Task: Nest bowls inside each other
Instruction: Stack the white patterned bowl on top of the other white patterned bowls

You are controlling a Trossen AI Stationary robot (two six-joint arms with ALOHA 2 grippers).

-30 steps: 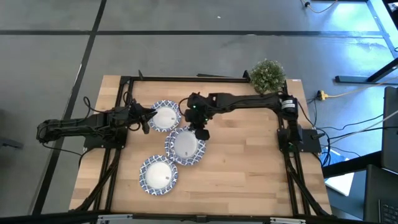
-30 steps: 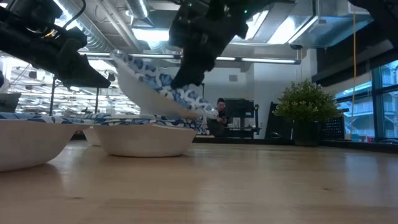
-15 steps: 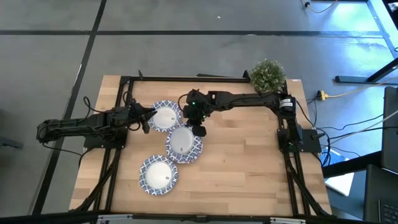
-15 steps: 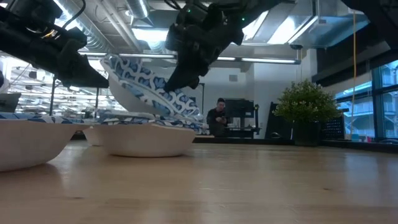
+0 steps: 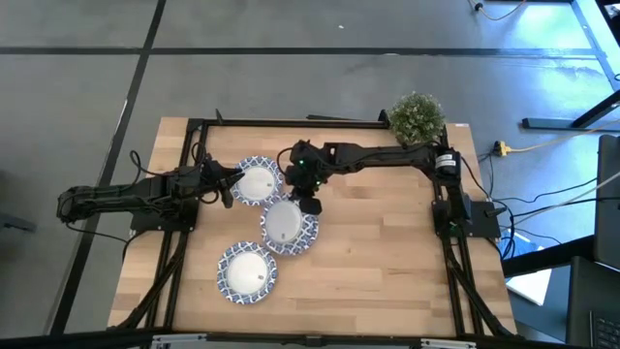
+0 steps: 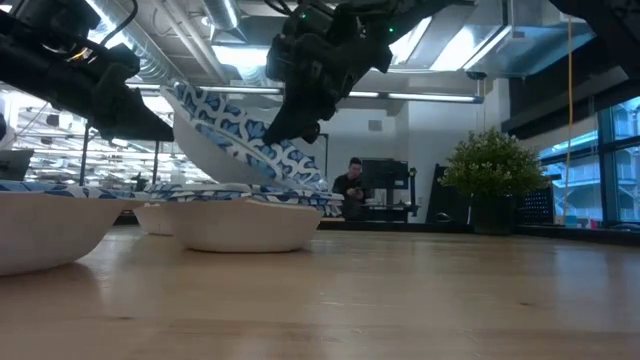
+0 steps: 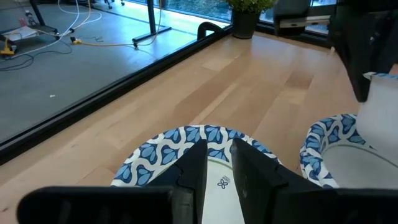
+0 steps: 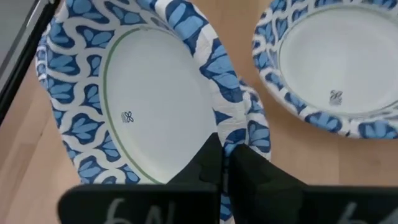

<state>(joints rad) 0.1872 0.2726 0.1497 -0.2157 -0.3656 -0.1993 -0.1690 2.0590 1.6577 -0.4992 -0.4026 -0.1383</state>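
From where I stand, the right gripper (image 5: 308, 202) has its two fingers pinched tight on the patterned rim of a tilted bowl (image 6: 240, 145), holding it at a slant with its lower edge inside, or touching, the middle bowl (image 5: 287, 226) on the table (image 5: 387, 262). In the right wrist view the fingers (image 8: 214, 165) meet on the blue edge, one on the left and one on the right, and the rim puckers a little under them. That tells me these bowls are thin and light, likely paper or something as soft, so they will bend rather than break, and a hard squeeze would crease them.

The rim looks like the only sensible place to take hold: the white centre is flat and offers no purchase. Held by a single point on the edge, a bowl hangs crooked as this one does, so I would expect it to need lowering gently until it settles flat into the one beneath, and it could slide off-centre on the smooth inner face.

Taking the middle bowl as the mark, another bowl (image 5: 256, 181) lies just beyond it toward the plant (image 5: 418, 116) side and to the left, and a third (image 5: 248, 272) sits just nearer the front edge. The left gripper (image 5: 225, 184) waits at the outer rim of that farther bowl, fingers (image 7: 189, 171) nearly together with a thin gap between them, above the rim and holding nothing. In the room behind, a person (image 6: 350, 186) is seated well away from the table.
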